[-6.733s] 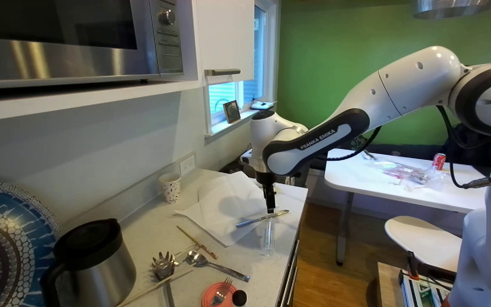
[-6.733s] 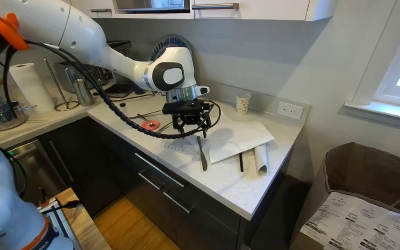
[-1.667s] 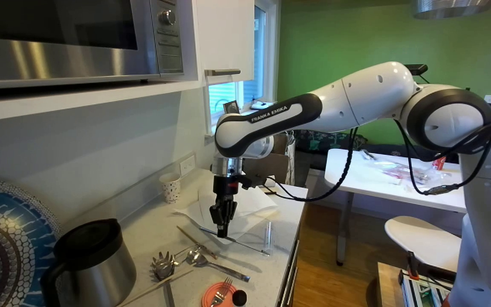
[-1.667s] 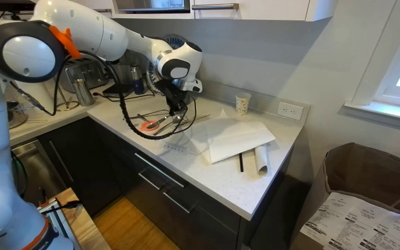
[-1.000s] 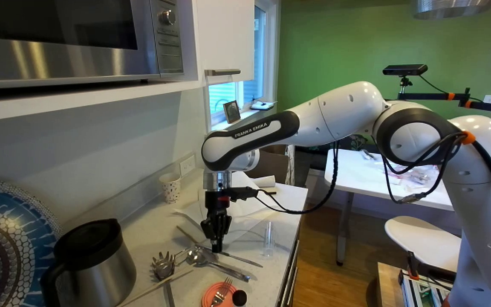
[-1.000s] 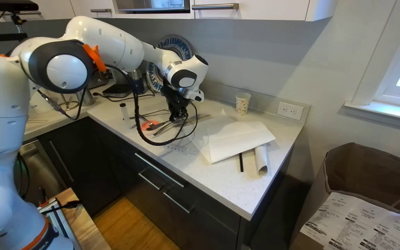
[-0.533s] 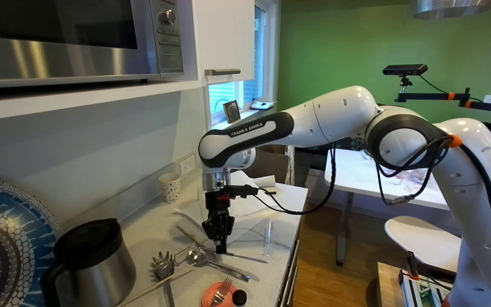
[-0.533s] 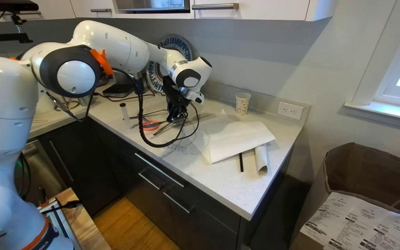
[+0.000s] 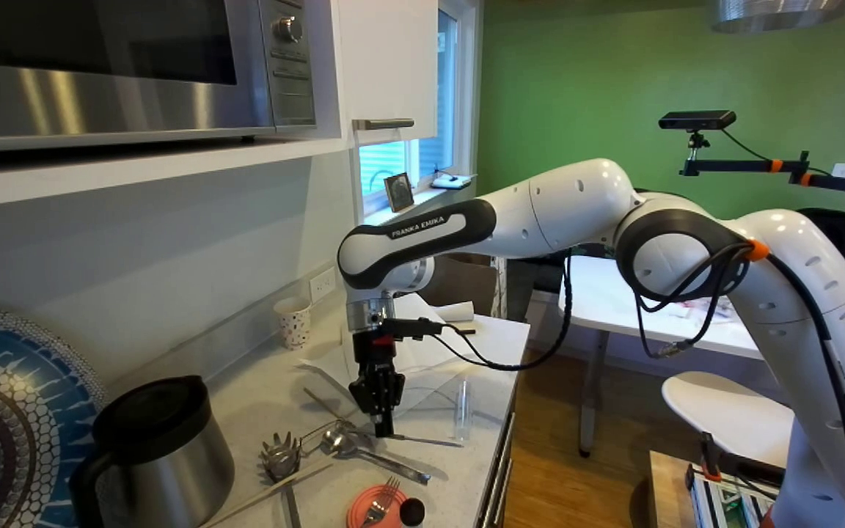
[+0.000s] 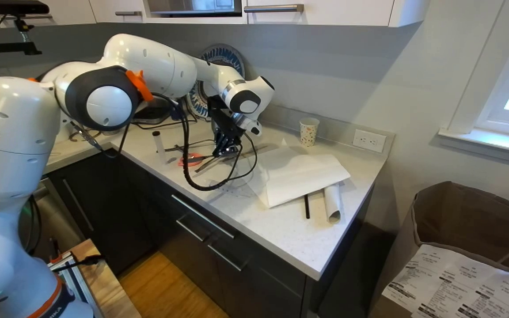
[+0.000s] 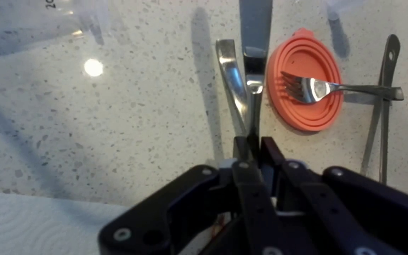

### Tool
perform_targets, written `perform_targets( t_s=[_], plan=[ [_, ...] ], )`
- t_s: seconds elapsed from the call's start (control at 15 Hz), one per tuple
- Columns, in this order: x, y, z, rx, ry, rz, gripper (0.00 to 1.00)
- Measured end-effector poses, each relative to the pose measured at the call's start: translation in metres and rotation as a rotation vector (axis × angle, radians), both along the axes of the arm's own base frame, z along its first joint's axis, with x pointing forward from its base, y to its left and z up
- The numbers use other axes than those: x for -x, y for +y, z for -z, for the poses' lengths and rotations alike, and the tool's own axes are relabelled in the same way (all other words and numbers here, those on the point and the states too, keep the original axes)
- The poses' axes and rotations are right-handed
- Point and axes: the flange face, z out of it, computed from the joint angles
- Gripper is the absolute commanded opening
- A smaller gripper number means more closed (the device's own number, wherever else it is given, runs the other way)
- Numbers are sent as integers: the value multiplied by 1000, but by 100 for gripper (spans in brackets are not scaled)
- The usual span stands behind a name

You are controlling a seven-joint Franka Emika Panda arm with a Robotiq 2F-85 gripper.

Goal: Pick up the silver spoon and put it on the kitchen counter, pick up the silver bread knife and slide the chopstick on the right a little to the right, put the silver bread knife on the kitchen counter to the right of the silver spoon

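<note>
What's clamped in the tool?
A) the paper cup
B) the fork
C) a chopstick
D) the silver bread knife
D: the wrist view shows the silver bread knife running out from the closed tool, blade pointing away, while the fork rests its tines on the coral lid.

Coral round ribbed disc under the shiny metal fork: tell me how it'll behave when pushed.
The coral round ribbed disc is probably flexible: its concentric ridges look rubbery. It seems unlikely to tip or roll, lying flat on the pale speckled counter. A push could drag along the shiny metal fork, whose head lies across the disc.
</note>
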Motion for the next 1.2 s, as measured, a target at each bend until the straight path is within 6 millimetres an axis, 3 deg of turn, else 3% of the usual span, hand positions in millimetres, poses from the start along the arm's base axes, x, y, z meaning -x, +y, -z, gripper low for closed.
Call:
perform_targets(
  t_s=[0.87, 1.2],
  plan=[
    [-7, -3, 16, -25, 88, -33, 3],
    [-11, -11, 14, -8, 94, -2, 3]
  ],
)
